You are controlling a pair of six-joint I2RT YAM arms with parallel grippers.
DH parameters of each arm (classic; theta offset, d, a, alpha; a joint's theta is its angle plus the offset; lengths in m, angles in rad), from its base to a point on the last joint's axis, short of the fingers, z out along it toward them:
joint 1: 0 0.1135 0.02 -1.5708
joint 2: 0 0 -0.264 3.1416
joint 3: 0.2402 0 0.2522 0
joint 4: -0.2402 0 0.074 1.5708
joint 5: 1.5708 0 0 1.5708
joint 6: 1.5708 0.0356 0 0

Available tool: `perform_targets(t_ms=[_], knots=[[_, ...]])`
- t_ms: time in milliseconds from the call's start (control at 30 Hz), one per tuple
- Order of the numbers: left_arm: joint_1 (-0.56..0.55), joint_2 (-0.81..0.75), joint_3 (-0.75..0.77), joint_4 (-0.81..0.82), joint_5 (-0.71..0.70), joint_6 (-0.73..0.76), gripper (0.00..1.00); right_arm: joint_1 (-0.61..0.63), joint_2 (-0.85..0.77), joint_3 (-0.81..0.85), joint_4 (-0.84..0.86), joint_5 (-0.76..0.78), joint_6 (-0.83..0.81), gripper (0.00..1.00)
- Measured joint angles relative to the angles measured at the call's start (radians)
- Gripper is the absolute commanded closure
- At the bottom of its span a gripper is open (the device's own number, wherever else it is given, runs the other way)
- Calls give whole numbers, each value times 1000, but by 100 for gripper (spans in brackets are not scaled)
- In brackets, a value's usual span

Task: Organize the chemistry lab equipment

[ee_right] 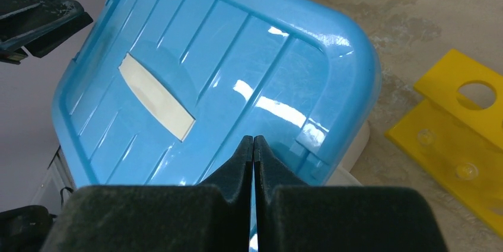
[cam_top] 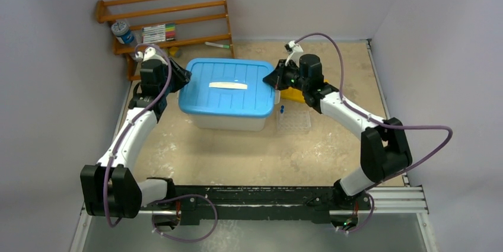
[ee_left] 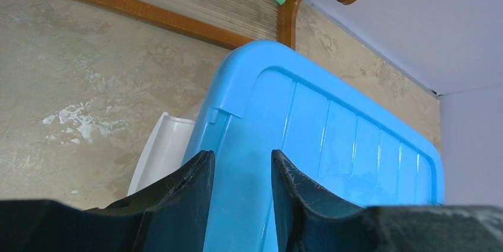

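A white storage box (cam_top: 228,121) with a blue lid (cam_top: 228,89) stands mid-table. My left gripper (cam_top: 181,78) is at the lid's left end, open, its jaws apart over the lid's edge (ee_left: 242,157). My right gripper (cam_top: 274,79) is at the lid's right end, shut and empty, its fingertips together above the lid's corner (ee_right: 253,139). A thin blue-ended tube (cam_top: 282,109) lies on a clear tray (cam_top: 295,123) right of the box. The squeeze bottle, glass jar, dish and tongs are out of view.
A yellow holed rack (cam_top: 293,93) sits just behind the clear tray and shows in the right wrist view (ee_right: 457,133). A wooden rack (cam_top: 166,21) at the back left holds coloured markers (cam_top: 159,31), a blue-and-white round container (cam_top: 123,31) and a green-capped pen (cam_top: 217,45).
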State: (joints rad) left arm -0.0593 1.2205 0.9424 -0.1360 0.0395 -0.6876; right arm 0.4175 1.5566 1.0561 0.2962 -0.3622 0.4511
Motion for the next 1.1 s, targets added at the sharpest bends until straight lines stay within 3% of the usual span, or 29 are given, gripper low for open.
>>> perform_targets(t_ms=[400,633,767,967,1100], knots=[[-1,-10,1,92,108,-8,72,-1,-113,32,-10,-73,-2,100],[-1,111,1,107,184,-24,73,-53,-183,-60,-36,-69,10,100],[-2,133,5,154,214,-35,73,-85,-229,-66,-83,-42,7,87],[-2,113,39,78,187,-23,73,-86,-299,-56,-123,-14,-5,44],[-5,84,46,70,188,-27,74,-85,-278,-33,-143,-13,-16,26]])
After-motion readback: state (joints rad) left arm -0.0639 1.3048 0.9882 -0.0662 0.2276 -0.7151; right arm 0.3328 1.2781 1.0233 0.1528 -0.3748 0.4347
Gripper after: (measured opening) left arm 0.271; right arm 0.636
